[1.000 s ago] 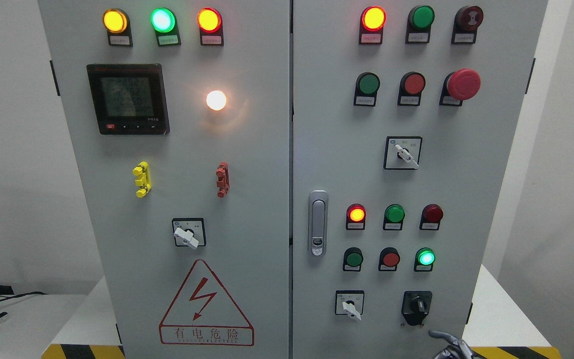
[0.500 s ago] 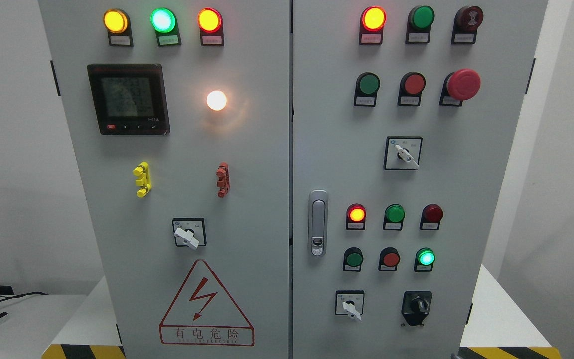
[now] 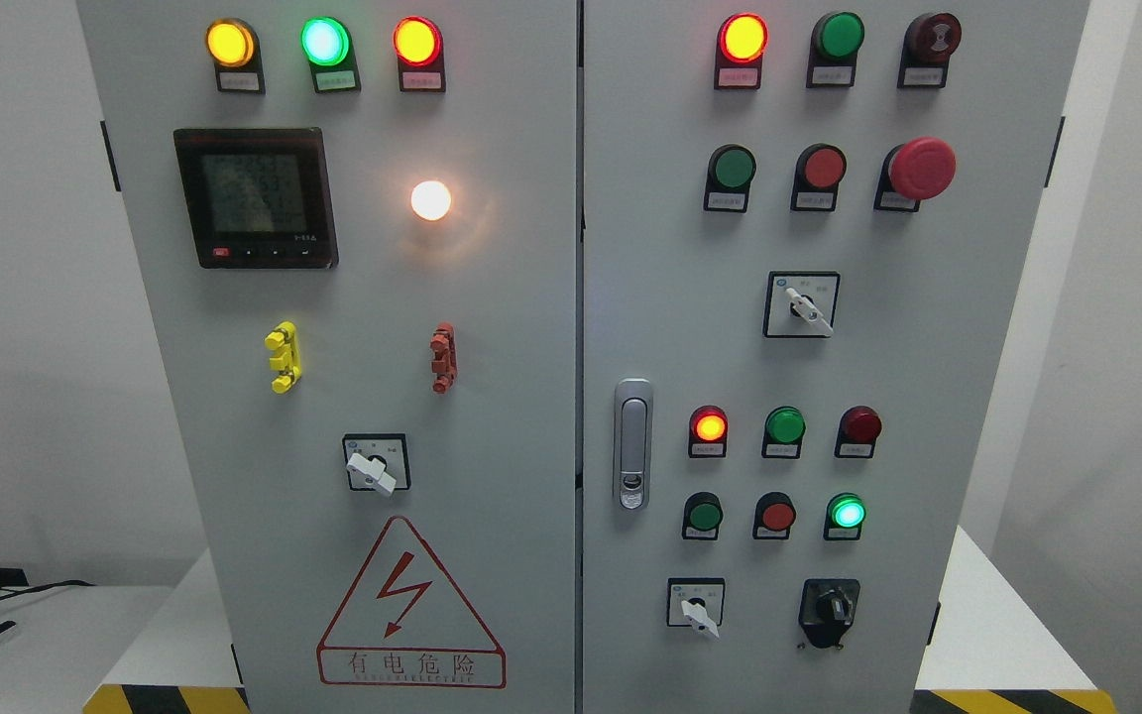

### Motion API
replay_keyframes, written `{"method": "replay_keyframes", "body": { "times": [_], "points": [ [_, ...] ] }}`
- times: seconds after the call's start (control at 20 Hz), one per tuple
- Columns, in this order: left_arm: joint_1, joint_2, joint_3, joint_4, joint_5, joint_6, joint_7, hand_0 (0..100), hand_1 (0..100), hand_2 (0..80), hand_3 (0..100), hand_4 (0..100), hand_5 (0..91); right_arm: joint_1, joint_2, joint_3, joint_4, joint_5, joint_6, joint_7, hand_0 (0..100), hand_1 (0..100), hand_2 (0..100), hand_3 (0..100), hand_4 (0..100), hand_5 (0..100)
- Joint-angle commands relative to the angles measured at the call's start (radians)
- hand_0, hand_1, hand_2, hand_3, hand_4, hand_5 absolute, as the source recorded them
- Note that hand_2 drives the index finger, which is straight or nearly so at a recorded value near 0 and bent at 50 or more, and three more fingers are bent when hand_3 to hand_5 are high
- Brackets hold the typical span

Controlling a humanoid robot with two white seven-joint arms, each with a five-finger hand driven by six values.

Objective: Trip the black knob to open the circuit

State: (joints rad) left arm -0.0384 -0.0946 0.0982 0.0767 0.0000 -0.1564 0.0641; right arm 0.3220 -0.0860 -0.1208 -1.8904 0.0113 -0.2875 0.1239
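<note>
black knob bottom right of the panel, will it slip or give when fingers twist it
The black knob looks like stiff moulded plastic, so it probably won't flex. Its raised centre bar should give fingers purchase. It's fixed to the cabinet door, so it likely only turns.

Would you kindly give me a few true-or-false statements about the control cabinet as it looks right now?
1. The black rotary knob sits at the lower right of the right door. True.
2. A robot hand grips that knob. False: no hand is in view.
3. The large red mushroom button is on the left door. False: it is on the right door.
4. The red triangular warning sign is on the left door. True.
</note>
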Motion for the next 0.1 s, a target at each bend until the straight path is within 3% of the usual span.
{"method": "replay_keyframes", "body": {
  "times": [0.0, 0.05],
  "points": [
    [0.000, 0.001, 0.000, 0.000, 0.005, 0.000, 0.000, 12, 39, 0.0, 0, 0, 0.0, 0.023, -0.020, -0.005, -0.049, -0.047, 0.002, 0.002, 0, 0, 0, 1, 0, 0],
    [0.000, -0.001, 0.000, 0.000, 0.005, 0.000, 0.000, 12, 39, 0.0, 0, 0, 0.0, 0.023, -0.018, -0.005, -0.047, -0.047, 0.005, 0.002, 0, 0, 0, 1, 0, 0]
  ]
}}
